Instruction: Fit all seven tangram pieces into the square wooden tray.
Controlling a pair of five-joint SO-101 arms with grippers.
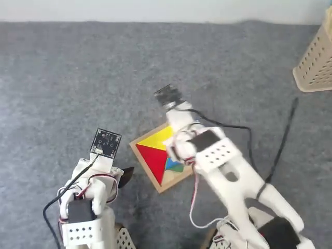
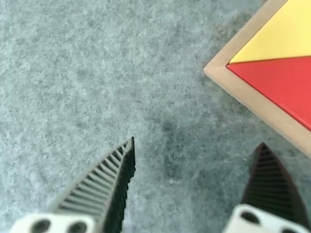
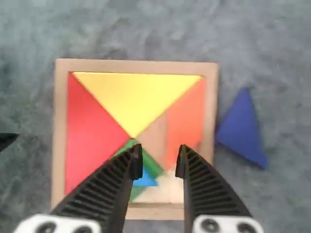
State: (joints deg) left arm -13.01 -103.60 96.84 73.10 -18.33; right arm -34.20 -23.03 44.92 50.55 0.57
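The square wooden tray (image 3: 212, 111) lies on grey carpet. In it lie a large yellow triangle (image 3: 133, 94), a large red triangle (image 3: 90, 133), an orange piece (image 3: 184, 124), a green piece (image 3: 150, 167) and a small light-blue triangle (image 3: 145, 180), with bare wood between them. A dark blue triangle (image 3: 241, 128) rests on the carpet just outside the tray's orange side. My right gripper (image 3: 159, 158) hovers over the tray's middle, narrowly open with nothing in it. My left gripper (image 2: 197, 144) stands open over bare carpet, short of a tray corner (image 2: 214, 70). In the high view the tray (image 1: 150, 174) sits between both arms.
A perforated beige basket (image 1: 316, 57) stands at the far right. A black cable (image 1: 282, 140) runs across the carpet to the right of the tray. The right arm's white body (image 1: 228, 166) covers part of the tray in the high view. Open carpet stretches behind and to the left.
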